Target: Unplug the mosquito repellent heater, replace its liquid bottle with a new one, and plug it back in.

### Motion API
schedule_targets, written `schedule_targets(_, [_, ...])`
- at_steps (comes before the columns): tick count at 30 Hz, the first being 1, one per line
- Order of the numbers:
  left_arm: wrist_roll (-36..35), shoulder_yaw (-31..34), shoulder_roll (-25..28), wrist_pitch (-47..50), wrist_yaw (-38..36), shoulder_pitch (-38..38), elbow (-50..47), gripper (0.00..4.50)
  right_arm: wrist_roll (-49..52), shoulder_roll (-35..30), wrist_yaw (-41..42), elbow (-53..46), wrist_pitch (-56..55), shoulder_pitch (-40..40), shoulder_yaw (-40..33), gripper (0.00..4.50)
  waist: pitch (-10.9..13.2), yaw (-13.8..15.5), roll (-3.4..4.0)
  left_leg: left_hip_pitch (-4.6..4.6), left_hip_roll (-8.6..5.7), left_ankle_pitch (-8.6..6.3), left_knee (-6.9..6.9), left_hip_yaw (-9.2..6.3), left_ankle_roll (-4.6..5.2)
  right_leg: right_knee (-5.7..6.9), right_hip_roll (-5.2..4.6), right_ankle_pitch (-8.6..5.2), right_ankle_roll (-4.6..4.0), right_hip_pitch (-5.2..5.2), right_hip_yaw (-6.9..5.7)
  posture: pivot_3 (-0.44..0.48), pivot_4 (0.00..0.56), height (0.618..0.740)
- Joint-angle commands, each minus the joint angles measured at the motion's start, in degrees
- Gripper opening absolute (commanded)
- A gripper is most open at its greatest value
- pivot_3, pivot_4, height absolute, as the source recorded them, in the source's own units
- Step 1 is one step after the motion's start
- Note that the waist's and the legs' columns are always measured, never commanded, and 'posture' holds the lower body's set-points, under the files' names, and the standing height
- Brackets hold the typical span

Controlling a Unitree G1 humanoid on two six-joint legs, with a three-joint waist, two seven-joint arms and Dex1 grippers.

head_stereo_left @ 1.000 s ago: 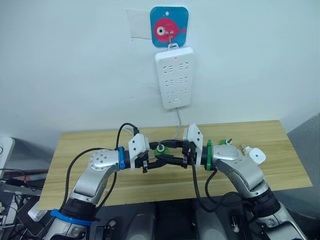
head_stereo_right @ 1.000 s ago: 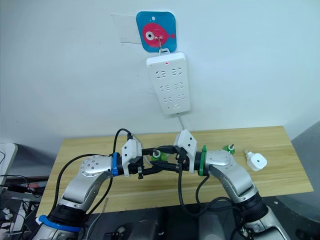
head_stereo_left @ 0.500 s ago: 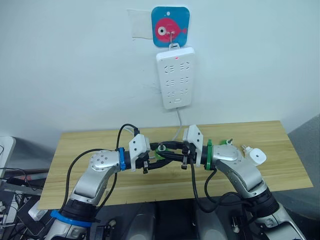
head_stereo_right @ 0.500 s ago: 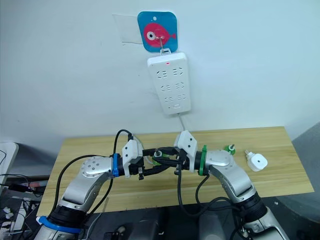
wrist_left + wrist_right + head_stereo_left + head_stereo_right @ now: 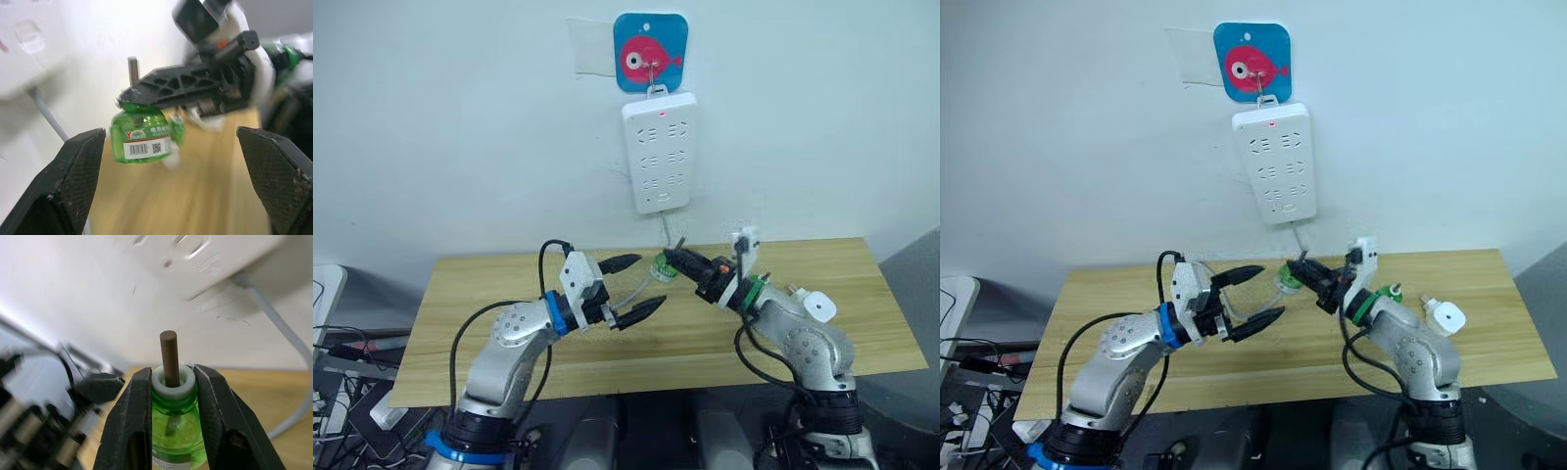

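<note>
Presently, findings as follows.

Right gripper (image 5: 674, 258): raised above the table's far middle, fingers clamped on the white neck of the green liquid bottle (image 5: 141, 135). In the right wrist view the two black fingers (image 5: 132, 416) press either side of the collar, with the dark wick rod standing up between them.

Green liquid bottle: held in the air, clear of the table, just below the power strip's cable. It carries a white label with a barcode.

Left gripper (image 5: 631, 287): held above the table to the left of the bottle, fingers spread wide and gripping nothing. The bottle sits in line with the gap but apart from both fingertips.

Mosquito repellent heater (image 5: 814, 305): unplugged, lying on the table at the right, near the right forearm. White rounded body; its prongs appear to point left, detail too small to confirm.

Second bottle (image 5: 1393, 291): a green-capped item on the table just left of the heater, partly hidden by the right arm.

Power strip (image 5: 657, 151): white, hung vertically on the wall from a hook on a blue square plaque with a pink fish (image 5: 651, 54). A red indicator light shows near its top. Grey cable drops toward the table.

Table (image 5: 509, 367): light wood, against the white wall.
</note>
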Motion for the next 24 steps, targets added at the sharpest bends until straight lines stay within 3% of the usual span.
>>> schedule_targets(1, [3.28, -0.51, -2.65, -5.52, 4.35, 0.83, -2.89, 4.50, 14.97, 4.90, -12.99, -1.72, 4.38, -0.93, -6.90, 0.87, 0.00, -0.02, 0.01, 0.00, 0.00, 0.00, 0.00, 0.02, 0.00, -0.01, 0.00, 0.00, 0.00, 0.00, 0.01, -0.057, 0.228, 0.740])
schedule_targets(5, [5.84, -1.58, -4.59, -8.15, 7.00, 0.30, -1.64, 4.50, 25.62, 6.29, -23.33, -1.41, 5.87, -1.40, -8.95, 0.87, -0.01, -0.02, 0.01, -0.01, -0.01, -0.05, 0.00, 0.07, 0.10, -0.01, 0.01, 0.00, 0.00, -0.01, 0.02, -0.056, 0.230, 0.740])
schedule_targets(10, [8.04, -3.45, -5.33, -10.70, 7.39, -0.59, 0.70, 4.50, 32.00, 4.57, -28.79, -1.79, 4.78, -1.38, -7.53, 0.87, -0.02, -0.07, 0.03, 0.00, 0.00, -0.07, 0.00, 0.11, 0.14, 0.01, 0.12, 0.00, 0.00, -0.01, 0.02, -0.054, 0.233, 0.740])
schedule_targets(24, [8.61, -4.22, -8.56, -12.54, 9.76, -2.58, 5.00, 4.50, 39.81, 0.54, -32.50, -3.75, 0.18, 0.37, -1.94, 0.87, -0.03, -0.21, 0.06, -0.01, 0.02, -0.07, 0.01, 0.17, 0.17, 0.05, 0.22, -0.01, 0.01, 0.00, 0.01, -0.065, 0.234, 0.740])
